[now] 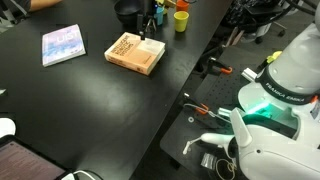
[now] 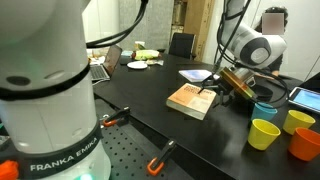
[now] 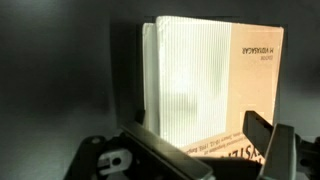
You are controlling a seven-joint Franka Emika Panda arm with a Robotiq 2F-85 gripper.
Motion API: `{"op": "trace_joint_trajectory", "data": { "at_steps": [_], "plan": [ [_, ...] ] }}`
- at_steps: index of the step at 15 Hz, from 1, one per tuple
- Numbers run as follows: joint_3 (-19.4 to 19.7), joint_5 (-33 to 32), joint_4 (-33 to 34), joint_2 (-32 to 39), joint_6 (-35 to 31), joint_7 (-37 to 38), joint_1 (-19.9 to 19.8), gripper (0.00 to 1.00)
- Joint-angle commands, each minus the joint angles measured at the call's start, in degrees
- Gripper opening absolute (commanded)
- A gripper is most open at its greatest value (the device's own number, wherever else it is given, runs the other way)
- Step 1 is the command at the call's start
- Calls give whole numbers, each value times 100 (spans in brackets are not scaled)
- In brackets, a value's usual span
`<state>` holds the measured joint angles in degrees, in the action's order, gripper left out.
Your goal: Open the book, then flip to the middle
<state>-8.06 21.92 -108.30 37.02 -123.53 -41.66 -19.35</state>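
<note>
The thick tan-orange book point(image 1: 135, 52) lies closed on the black table and shows in both exterior views point(image 2: 192, 100). My gripper point(image 1: 150, 28) hovers just above its far edge point(image 2: 222, 86). In the wrist view the book point(image 3: 250, 90) lies right of centre, with its white page edges to the left and the tan cover with dark text to the right. My gripper point(image 3: 205, 150) is open. One finger is over the page side and the other over the cover, and nothing is held between them.
A thinner blue-purple book point(image 1: 62, 44) lies on the table beyond the tan one point(image 2: 197, 75). Yellow and orange cups point(image 2: 263, 132) stand near the table edge, and a blue cup point(image 1: 181, 20) stands close to the gripper. A laptop point(image 2: 100, 68) and a plate point(image 2: 138, 65) sit further off.
</note>
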Motion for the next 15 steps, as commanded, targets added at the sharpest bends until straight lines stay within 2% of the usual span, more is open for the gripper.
{"op": "trace_joint_trajectory", "data": {
  "at_steps": [1, 9, 15],
  "plan": [
    [-44, 186, -7, -102, 186, -267, 26, 100],
    [118, -103, -163, -431, 261, 79, 360, 100],
    [131, -178, -391, -934, 324, 308, 603, 100]
  ]
}}
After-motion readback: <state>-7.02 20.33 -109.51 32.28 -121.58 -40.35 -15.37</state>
